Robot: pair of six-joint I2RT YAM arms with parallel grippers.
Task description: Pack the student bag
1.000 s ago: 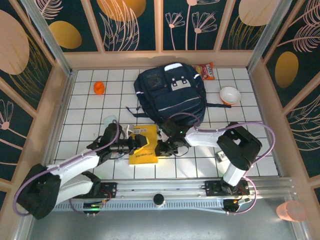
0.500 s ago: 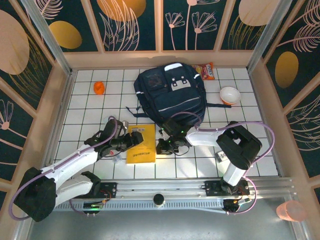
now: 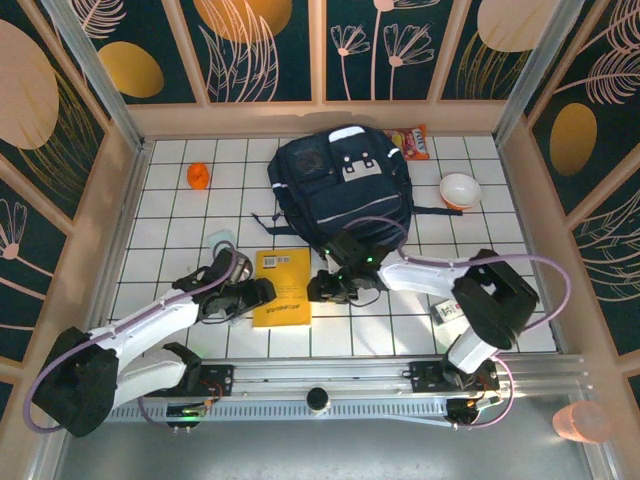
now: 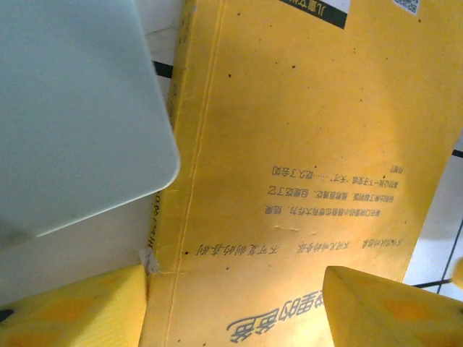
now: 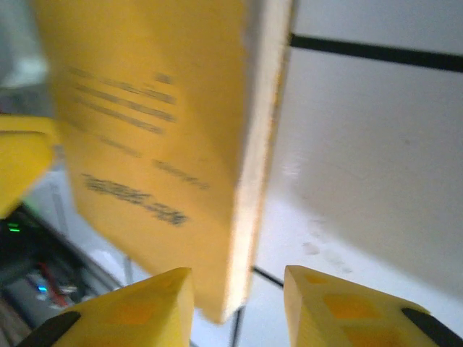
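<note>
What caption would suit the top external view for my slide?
Left pincer and right pincer flank a yellow book on the white tiled table, in front of the navy student bag.

One student bag (image 3: 340, 190), one yellow book (image 3: 283, 290), one white bowl (image 3: 460, 189), one snack packet (image 3: 412, 142), one orange thing (image 3: 198, 176) (small, round).

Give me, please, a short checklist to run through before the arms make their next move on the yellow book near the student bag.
1. Yellow book lies flat on the tiled table, unheld: ok.
2. Left gripper open, over the book's cover: ok.
3. Right gripper open, at the book's long edge: ok.
4. Student bag unzipped to take the book: cannot tell.
5. Pale green item clear of the book: cannot tell; their edges meet in the left wrist view.
</note>
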